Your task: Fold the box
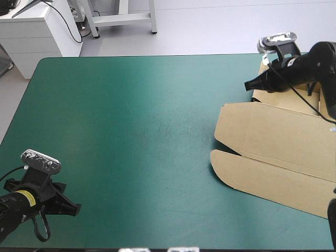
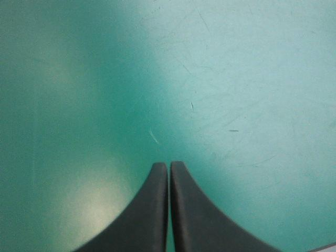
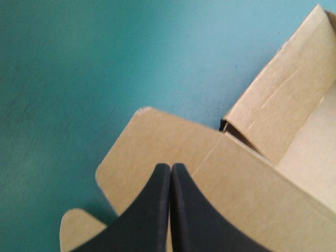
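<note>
Box (image 1: 273, 152) lay mostly flat on the worktop's (image 1: 131, 131) right side. My right tool (image 1: 248, 84), pressed together, hung over its far corner flap (image 3: 157, 147); left tool (image 1: 77, 209), likewise pressed together, sat well apart, near left corner. Right arm nearer.

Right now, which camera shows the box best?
The high view: most of the brown box lies on the teal-green cover. The right wrist view shows flaps and a side wall ahead of the right gripper; the left wrist view only cover.

The teal-green cover (image 1: 131, 131) lies bare across my left and middle; only the brown box (image 1: 278, 152) blocks the right side.
</note>
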